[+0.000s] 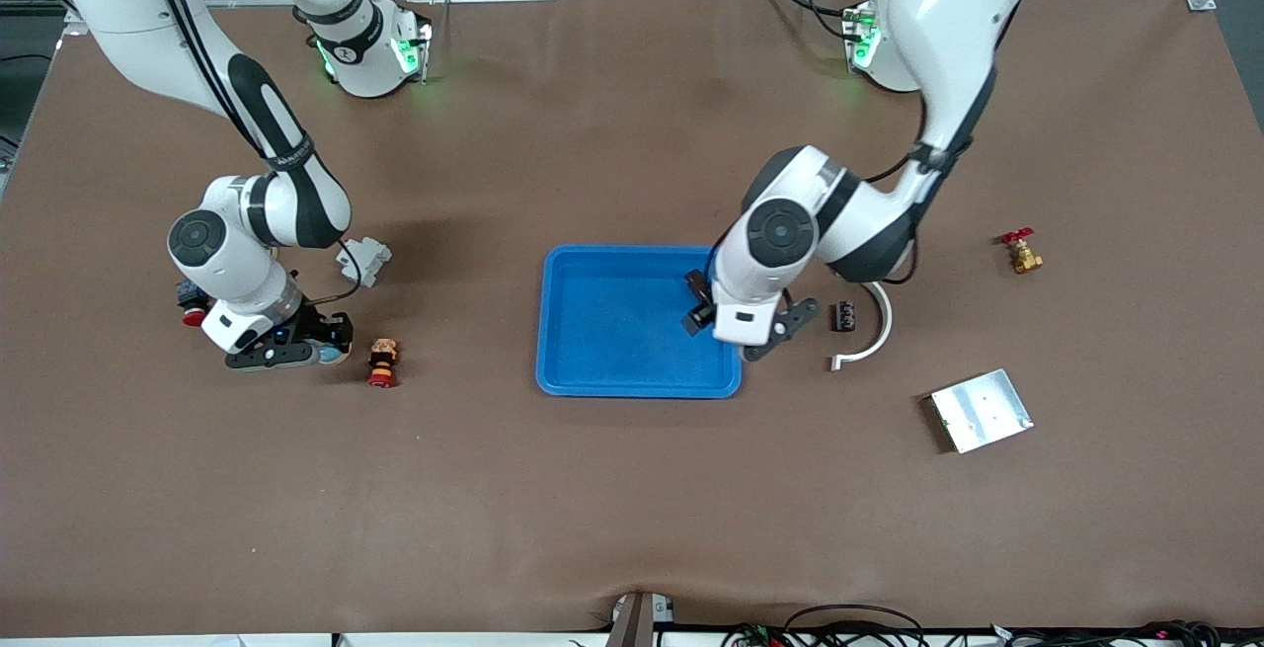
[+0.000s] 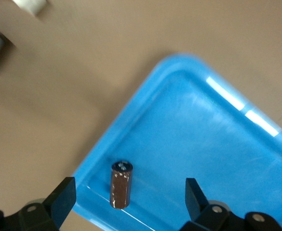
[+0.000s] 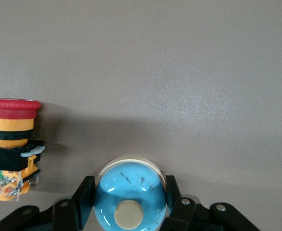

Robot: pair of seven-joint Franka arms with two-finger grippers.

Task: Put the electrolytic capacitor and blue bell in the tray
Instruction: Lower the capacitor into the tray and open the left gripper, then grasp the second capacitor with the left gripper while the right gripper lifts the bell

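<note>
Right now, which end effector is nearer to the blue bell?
Right. The right end effector is shut on the blue bell, at the right arm's end of the table. The left end effector is open over the tray.

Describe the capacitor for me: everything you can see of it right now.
The capacitor is a small brown cylinder with a dark end cap and pale scuffs near its lower end. It sits inside the blue tray, close to the rim at a corner toward the left arm's end. The left gripper is over it, fingers open on both sides and not touching it.
</note>
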